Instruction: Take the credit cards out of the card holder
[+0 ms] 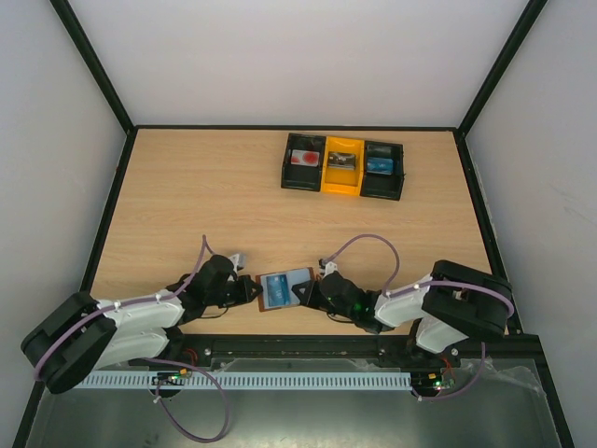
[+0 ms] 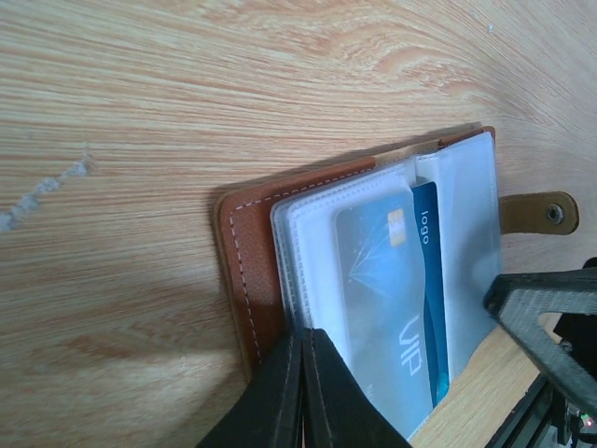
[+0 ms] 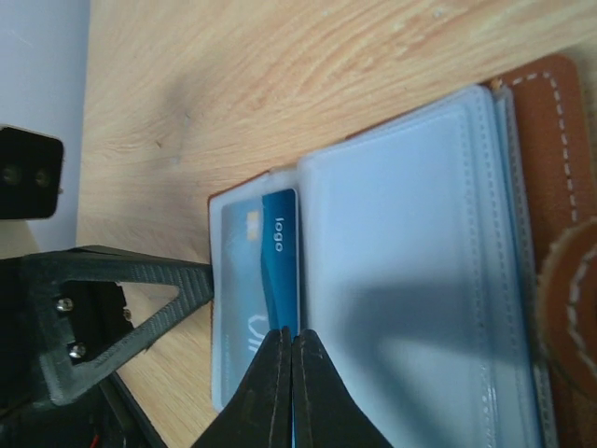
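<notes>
The brown leather card holder (image 1: 284,288) lies open near the table's front edge, its pale clear sleeves facing up. A blue credit card (image 1: 280,284) marked "logo" and "VIP" sticks partly out of a sleeve. My left gripper (image 1: 250,291) is shut on the holder's left edge, where the sleeves meet the leather cover (image 2: 247,243); its tips (image 2: 303,341) are pressed together there. My right gripper (image 1: 304,291) is shut on the exposed edge of the blue card (image 3: 280,252), with its tips (image 3: 292,341) closed. The snap tab (image 2: 546,213) points right.
A black-and-yellow three-compartment tray (image 1: 343,187) stands at the back right. It holds a red-and-white card (image 1: 304,159), a grey card (image 1: 340,161) and a blue card (image 1: 378,164). Dark frame posts border the table (image 1: 187,205).
</notes>
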